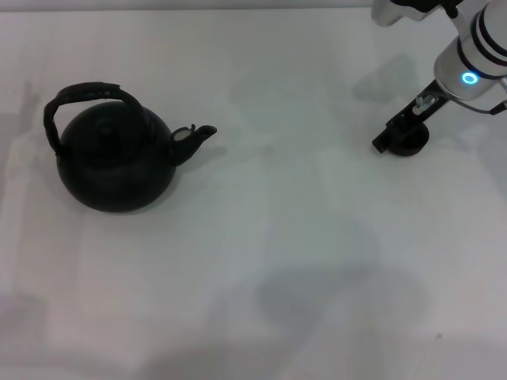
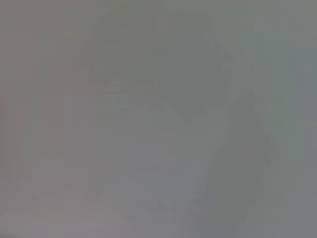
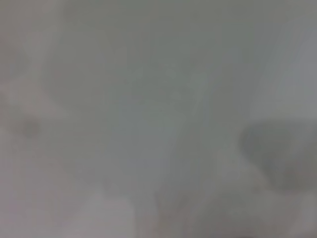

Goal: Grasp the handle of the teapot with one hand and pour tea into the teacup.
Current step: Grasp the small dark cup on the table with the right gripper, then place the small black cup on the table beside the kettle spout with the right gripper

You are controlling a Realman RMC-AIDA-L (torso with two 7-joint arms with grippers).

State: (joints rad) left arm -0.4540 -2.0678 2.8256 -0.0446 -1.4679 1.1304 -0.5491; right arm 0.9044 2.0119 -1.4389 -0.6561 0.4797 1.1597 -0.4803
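1. Head view, teapot [image 1: 116,164]: round, matte black, upright on the white counter [image 1: 277,261] at the robot's left. The knobbed lid is on. The short spout [image 1: 196,136] points toward the robot's right.
2. Head view, handle [image 1: 83,99]: dark arched hoop over the teapot's top, raised, leaning a little to the pot's far-left side. Nothing touches it.
3. Head view, teacup [image 1: 409,141]: small dark round cup on the counter at the far right, well apart from the teapot. It is partly covered by the right claw.
4. Head view, right claw [image 1: 398,133]: dark, at the end of the white right arm [image 1: 474,59] with a lit blue ring, reaching down from the far right corner. It lies at the teacup, on or against it. Whether its fingers are apart, together or clamped on the cup, I cannot tell.
5. Head view, left claw: does not show.
6. Left wrist view: plain grey blur only; no item can be told.
7. Right wrist view: grey blur with a faint darker patch; no item can be told.
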